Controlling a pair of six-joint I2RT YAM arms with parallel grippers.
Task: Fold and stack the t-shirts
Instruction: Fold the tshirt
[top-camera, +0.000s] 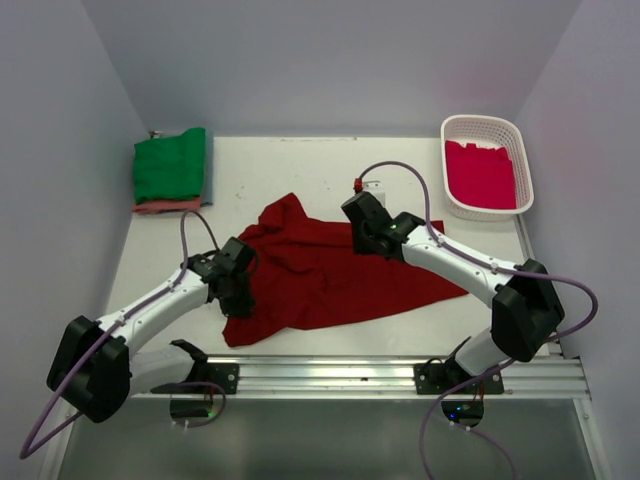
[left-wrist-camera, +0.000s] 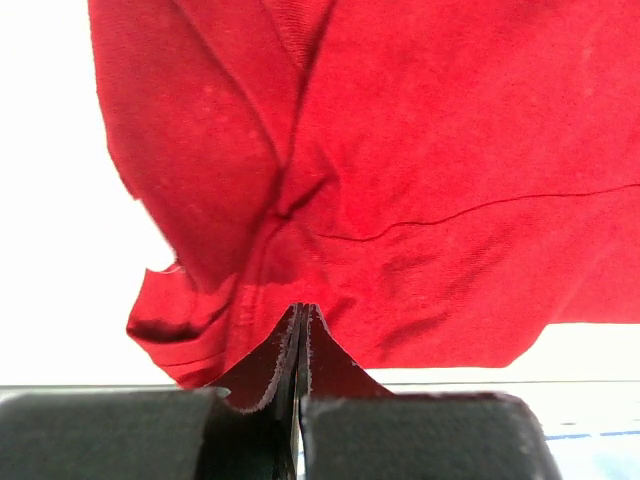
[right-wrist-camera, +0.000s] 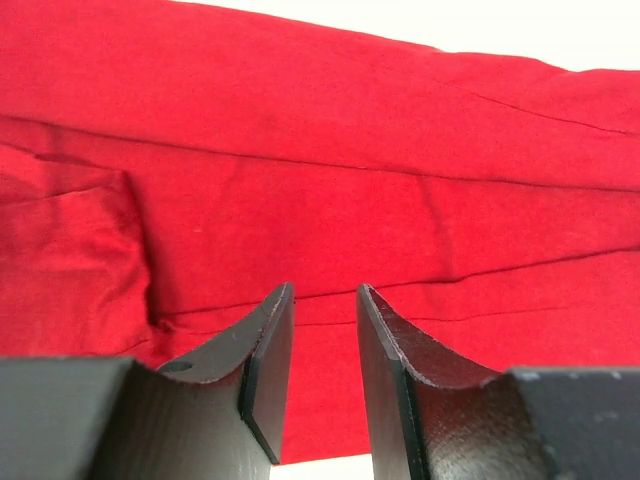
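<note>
Right at edge of t-shirt (top-camera: 330, 275), left tool (left-wrist-camera: 303, 310)

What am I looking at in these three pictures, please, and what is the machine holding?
These are two robot arms bolted at the near edge of a table, each ending in a two-finger gripper. The wide picture comes from a fixed camera above and behind them. The two close-ups come from cameras on the wrists, so each shows its own gripper at the bottom. A dark red t-shirt lies crumpled in the middle. At the far left sits a folded stack, green on top. At the far right a white basket holds a crimson-pink shirt. The left gripper is shut at the red shirt's edge; whether it pinches cloth is unclear. The right gripper is open over the cloth, holding nothing.
</note>
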